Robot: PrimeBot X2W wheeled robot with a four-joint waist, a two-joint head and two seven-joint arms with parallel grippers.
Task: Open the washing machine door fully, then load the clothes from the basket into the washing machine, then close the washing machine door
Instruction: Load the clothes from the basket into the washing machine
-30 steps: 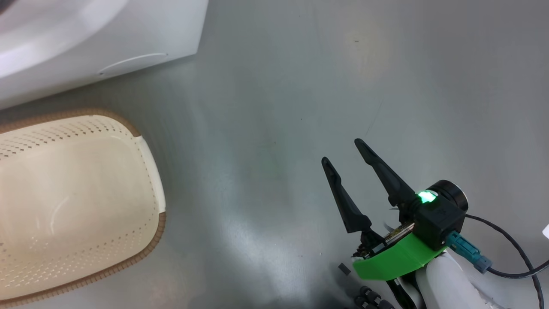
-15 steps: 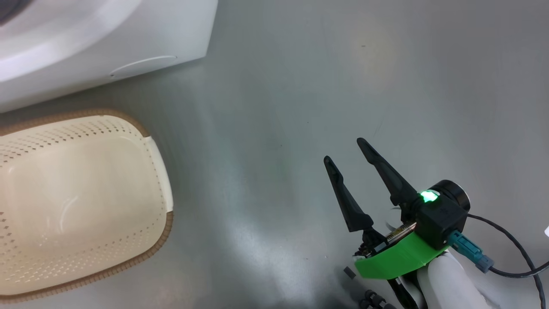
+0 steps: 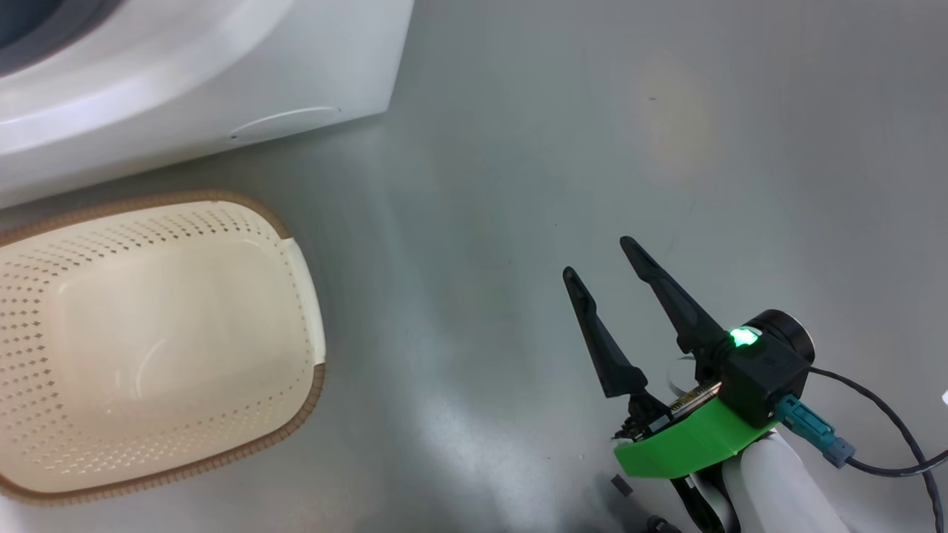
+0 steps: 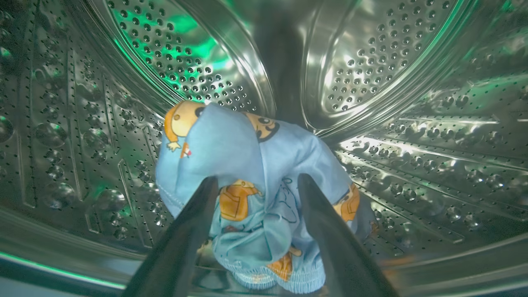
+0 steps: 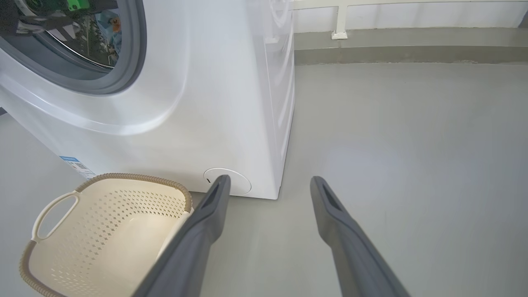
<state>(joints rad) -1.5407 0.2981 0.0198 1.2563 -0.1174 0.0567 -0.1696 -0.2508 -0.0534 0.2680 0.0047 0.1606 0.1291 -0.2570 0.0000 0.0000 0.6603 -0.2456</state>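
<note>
My jaws are spread on the left gripper (image 4: 258, 179) and the right gripper (image 3: 598, 257). The clothes (image 4: 222, 140) lie in the drum (image 4: 371, 62), so I should withdraw straight, without catching fabric.

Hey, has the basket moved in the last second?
No. The basket keeps its place beside the washing machine; both drift right together, so the camera moved.

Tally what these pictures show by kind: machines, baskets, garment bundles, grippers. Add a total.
White front-loading washing machine: 1
Cream perforated plastic basket with brown woven-look rim: 1
Light-blue garment bundle printed with orange-brown figures: 1 (pieces within cannot be told apart)
Grippers with two dark fingers: 2, the left gripper and the right gripper
Total: 5
</note>
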